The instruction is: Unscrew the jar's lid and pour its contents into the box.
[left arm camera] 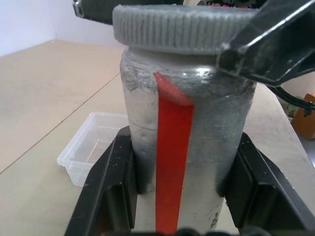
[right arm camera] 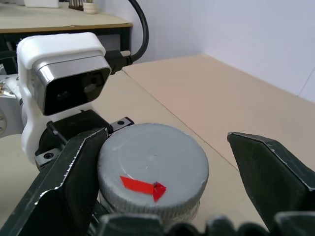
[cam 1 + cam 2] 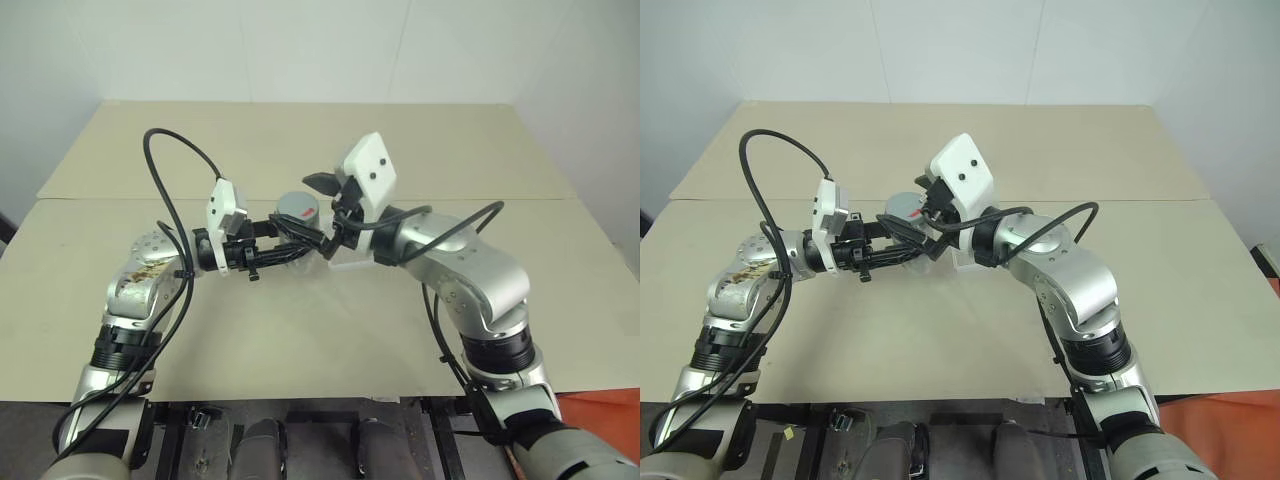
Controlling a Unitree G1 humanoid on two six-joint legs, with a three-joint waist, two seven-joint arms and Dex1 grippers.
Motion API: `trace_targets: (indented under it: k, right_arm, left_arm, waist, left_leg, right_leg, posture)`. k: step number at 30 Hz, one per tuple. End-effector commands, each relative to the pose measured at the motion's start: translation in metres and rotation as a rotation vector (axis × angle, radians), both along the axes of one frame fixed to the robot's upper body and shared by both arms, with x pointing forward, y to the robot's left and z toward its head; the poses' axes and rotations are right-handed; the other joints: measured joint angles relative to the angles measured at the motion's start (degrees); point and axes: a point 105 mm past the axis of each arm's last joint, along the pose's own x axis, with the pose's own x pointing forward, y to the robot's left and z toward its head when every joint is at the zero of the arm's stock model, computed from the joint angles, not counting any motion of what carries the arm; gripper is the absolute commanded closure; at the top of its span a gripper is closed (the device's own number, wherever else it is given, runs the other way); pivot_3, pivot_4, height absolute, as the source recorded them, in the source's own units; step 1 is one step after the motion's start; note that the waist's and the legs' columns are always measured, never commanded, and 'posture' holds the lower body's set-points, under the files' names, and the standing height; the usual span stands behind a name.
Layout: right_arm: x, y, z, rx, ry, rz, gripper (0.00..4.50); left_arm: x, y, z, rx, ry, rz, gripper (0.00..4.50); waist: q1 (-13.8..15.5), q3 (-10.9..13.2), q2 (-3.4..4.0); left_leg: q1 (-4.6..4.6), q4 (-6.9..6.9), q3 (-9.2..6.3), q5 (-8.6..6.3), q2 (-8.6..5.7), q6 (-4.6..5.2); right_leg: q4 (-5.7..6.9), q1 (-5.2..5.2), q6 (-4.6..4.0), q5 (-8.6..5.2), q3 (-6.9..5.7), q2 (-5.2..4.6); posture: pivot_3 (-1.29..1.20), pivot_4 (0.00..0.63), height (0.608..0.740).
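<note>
The jar (image 1: 216, 132), a silver-grey cylinder with a red strip down its side, stands upright above the table with my left gripper (image 1: 179, 196) shut on its lower body. Its ribbed grey lid (image 2: 152, 162), with a red mark on top, sits on the jar. My right gripper (image 2: 162, 177) is open around the lid, one black finger (image 2: 69, 177) close against the rim and the other standing well apart. From the head, the lid (image 3: 297, 207) shows between both hands over the table's middle. The clear box (image 1: 91, 147) lies on the table to the right of the jar. The contents are hidden.
The beige table (image 3: 300, 340) has a seam (image 3: 100, 199) running across it further back. Cables (image 3: 165, 170) loop up from both wrists. Something orange (image 3: 600, 415) lies past the table's near right corner.
</note>
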Motion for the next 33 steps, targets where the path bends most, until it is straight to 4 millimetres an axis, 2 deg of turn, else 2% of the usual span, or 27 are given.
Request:
trace_targets:
  k: [1,18,33]
  right_arm:
    - [0.003,-0.005,0.015,0.025,-0.046,-0.039,0.03]
    - [0.0,-0.029,0.007,-0.003,-0.031,-0.061,0.03]
    - [-0.009,-0.042,0.008,-0.004,-0.037,-0.055,0.03]
  left_arm:
    - [-0.003,-0.001,0.011,0.0,-0.053,-0.021,2.55]
    - [-0.009,0.01,0.013,0.019,-0.056,-0.016,2.55]
    - [-0.017,0.015,0.013,0.031,-0.054,-0.027,2.55]
  waist:
    - [0.0,0.0,0.0]
    - [0.0,0.0,0.0]
    - [0.0,0.0,0.0]
  left_leg:
    - [0.0,0.0,0.0,0.0,0.0,0.0]
    - [0.0,0.0,-0.01,0.0,0.0,0.0]
    - [0.0,0.0,-0.02,0.0,0.01,0.0]
  right_leg:
    - [0.0,0.0,0.0,0.0,0.0,0.0]
    - [-0.02,0.0,0.0,0.0,0.0,0.0]
    - [-0.06,0.0,0.0,0.0,0.0,0.0]
  posture:
    - [0.0,0.15,0.74]
    - [0.0,0.15,0.74]
    - [0.0,0.15,0.74]
